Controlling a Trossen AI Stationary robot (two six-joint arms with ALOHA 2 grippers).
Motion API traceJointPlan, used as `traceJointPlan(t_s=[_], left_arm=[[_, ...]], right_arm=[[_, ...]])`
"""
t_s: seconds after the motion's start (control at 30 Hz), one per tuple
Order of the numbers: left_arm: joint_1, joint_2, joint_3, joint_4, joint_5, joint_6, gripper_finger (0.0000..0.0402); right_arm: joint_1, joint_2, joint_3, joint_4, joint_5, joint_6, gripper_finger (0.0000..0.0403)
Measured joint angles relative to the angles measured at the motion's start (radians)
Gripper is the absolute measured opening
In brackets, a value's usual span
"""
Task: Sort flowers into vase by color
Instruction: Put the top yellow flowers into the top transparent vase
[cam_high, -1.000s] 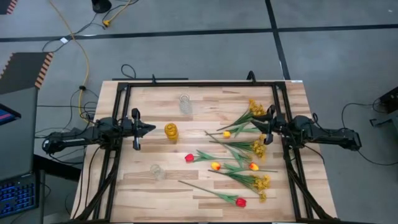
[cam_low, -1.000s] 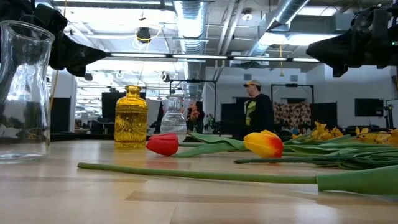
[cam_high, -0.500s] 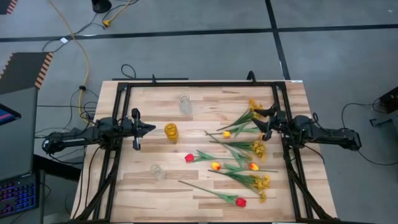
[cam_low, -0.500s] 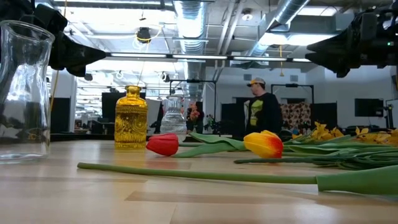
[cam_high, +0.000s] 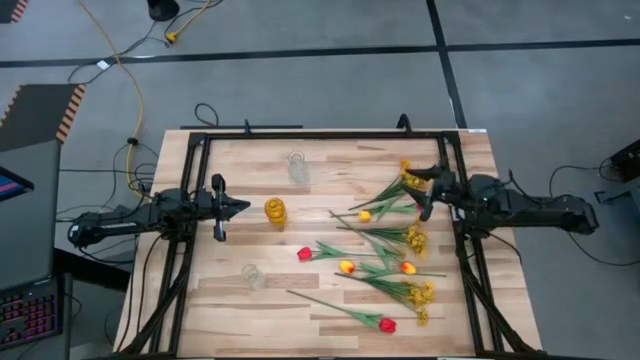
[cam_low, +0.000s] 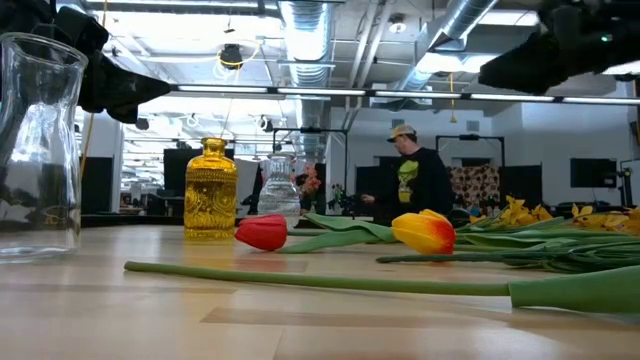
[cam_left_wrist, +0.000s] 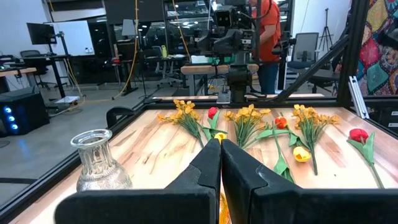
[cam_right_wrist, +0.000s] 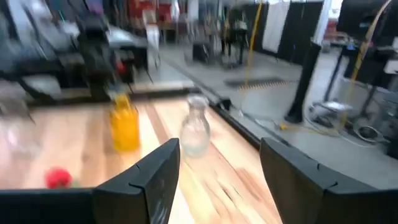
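Note:
Flowers lie flat on the right half of the table: red tulips (cam_high: 304, 254) (cam_high: 387, 325), yellow-orange tulips (cam_high: 346, 267) (cam_high: 408, 268) (cam_high: 365, 215) and mustard-yellow sprays (cam_high: 412, 172) (cam_high: 416, 238) (cam_high: 424, 293). An amber glass vase (cam_high: 275, 212) stands mid-table, with a clear vase (cam_high: 297, 166) farther back and another (cam_high: 254, 276) nearer. My left gripper (cam_high: 238, 207) (cam_left_wrist: 220, 142) hovers shut, left of the amber vase. My right gripper (cam_high: 424, 193) (cam_right_wrist: 217, 149) hangs open above the far-right spray and its stems, touching nothing.
A black frame (cam_high: 320, 137) runs along the table's far edge and down both sides beside the arms. Bare wood (cam_high: 230, 250) lies left of the flowers, around the vases. In the low view a person (cam_low: 415, 180) stands in the room beyond the table.
My right gripper has moved toward the table's far edge and risen a little, staying open. The flowers and vases have not moved.

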Motion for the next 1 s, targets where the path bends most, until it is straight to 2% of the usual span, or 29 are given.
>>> traceJointPlan(t_s=[0.13,0.4,0.53,1.0], left_arm=[[0.000,0.000,0.000,0.000,0.000,0.000,0.0000],[0.000,0.000,0.000,0.000,0.000,0.000,0.0000],[0.000,0.000,0.000,0.000,0.000,0.000,0.0000],[0.000,0.000,0.000,0.000,0.000,0.000,0.0000]], right_arm=[[-0.032,0.148,0.118,-0.165,0.049,-0.037,0.0250],[-0.152,0.419,0.300,-0.408,0.036,-0.048,0.0250],[-0.218,0.543,0.346,-0.481,-0.037,-0.089,0.0248],[-0.400,0.937,0.456,-0.528,-0.247,-0.225,0.0223]])
